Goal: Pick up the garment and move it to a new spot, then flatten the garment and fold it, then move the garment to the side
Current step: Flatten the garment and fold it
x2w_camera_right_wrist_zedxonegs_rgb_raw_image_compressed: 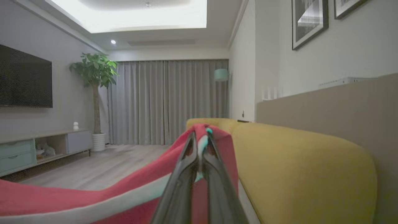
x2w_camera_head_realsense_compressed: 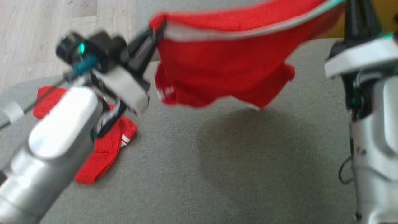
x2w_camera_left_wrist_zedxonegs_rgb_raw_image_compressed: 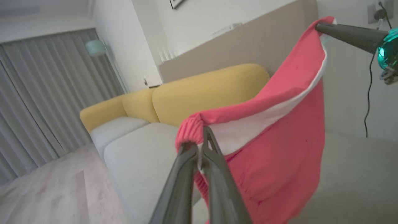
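The garment [x2w_camera_head_realsense_compressed: 224, 62] hangs in the air, strung by its banded top edge between my two pincers, with the lower part sagging free above the grey surface [x2w_camera_head_realsense_compressed: 217, 174] and not touching it. It reads as light, thin knit: limp, no stiffness, drooping in the middle. I judge it won't slip much, but it will bunch and twist if I let the span go slack. The white band [x2w_camera_head_realsense_compressed: 217, 34] along the top is the firmest line and the right place to hold it, one grip at each end, as now.

The left pincer [x2w_camera_left_wrist_zedxonegs_rgb_raw_image_compressed: 199, 141] is clenched on a gathered end of that band. The right pincer [x2w_camera_right_wrist_zedxonegs_rgb_raw_image_compressed: 200, 140] is clenched on the opposite end, cloth wedged between its fingers.

A second red piece [x2w_camera_head_realsense_compressed: 102, 149] lies crumpled on the grey surface under my left forearm, well apart from the hanging one; I would lay mine down clear of it.

Beyond, a yellow sofa back [x2w_camera_right_wrist_zedxonegs_rgb_raw_image_compressed: 295, 161]. A low cabinet [x2w_camera_right_wrist_zedxonegs_rgb_raw_image_compressed: 46, 146] has an open compartment holding something too small to make out.
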Available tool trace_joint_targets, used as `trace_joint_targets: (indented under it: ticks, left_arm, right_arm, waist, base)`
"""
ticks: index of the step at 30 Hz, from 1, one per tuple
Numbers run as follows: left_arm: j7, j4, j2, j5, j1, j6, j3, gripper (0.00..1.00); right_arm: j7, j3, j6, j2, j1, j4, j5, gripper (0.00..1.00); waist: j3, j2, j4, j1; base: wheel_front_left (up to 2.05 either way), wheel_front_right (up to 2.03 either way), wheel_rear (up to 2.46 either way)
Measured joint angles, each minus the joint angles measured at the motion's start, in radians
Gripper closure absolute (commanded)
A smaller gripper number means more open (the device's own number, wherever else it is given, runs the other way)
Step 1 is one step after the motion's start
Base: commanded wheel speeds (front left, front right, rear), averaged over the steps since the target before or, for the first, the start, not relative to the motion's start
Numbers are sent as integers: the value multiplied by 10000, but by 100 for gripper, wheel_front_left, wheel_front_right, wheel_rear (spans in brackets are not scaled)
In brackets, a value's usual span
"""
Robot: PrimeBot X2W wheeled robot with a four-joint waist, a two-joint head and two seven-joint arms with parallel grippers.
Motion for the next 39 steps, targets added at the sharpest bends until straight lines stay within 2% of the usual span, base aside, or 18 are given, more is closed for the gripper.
trace_joint_targets:
  ticks: [4,9,13,16,20,23,26,32,36,39]
  left_arm:
    - [286,-529,403,-50,540,13,-130,100]
    - [598,-752,665,-48,269,0,-105,100]
    - [723,-221,679,-46,-544,-272,-111,100]
    - [608,619,619,153,-1521,-443,-155,100]
    - [-90,2044,311,566,-3248,-533,-58,100]
    - [-1039,3099,-130,909,-4661,-606,192,100]
    - [-2046,3917,-579,1273,-5652,-606,313,100]
    - [-2780,4972,-1168,1294,-5782,-612,268,100]
    - [-2959,5256,-1394,1264,-5035,-621,-324,100]
    - [-2999,5087,-1379,955,-3805,-652,-1189,100]
  right_arm:
    - [395,-169,0,10,721,-384,-82,100]
    - [1014,-316,0,12,683,-514,-198,100]
    - [1252,-249,0,54,-59,184,-167,100]
    - [1087,-115,0,71,-1317,1064,-244,100]
    - [219,-391,0,245,-3698,2474,-247,100]
    - [-901,-1028,0,293,-5529,3511,-562,100]
    - [-1889,-1501,0,291,-6649,4539,-988,100]
    - [-2380,-1682,0,295,-6746,6111,-1494,100]
    - [-2464,-1643,0,276,-6188,7204,-1741,100]
    - [-2355,-1436,0,94,-5358,8111,-1864,100]
  waist:
    - [132,0,58,0]
    - [497,0,28,0]
    - [1085,0,-37,1]
    - [1667,0,-99,2]
    - [2483,0,-205,4]
    - [3040,0,-291,4]
    - [3437,0,-362,5]
    - [3721,-1,-395,3]
    - [3786,0,-338,2]
    - [3745,0,-332,0]
  base:
    - [0,0,0]
    - [0,0,0]
    - [0,0,0]
    - [0,0,0]
    - [0,0,0]
    - [0,0,0]
    - [0,0,0]
    - [0,0,0]
    - [0,0,0]
    - [0,0,0]
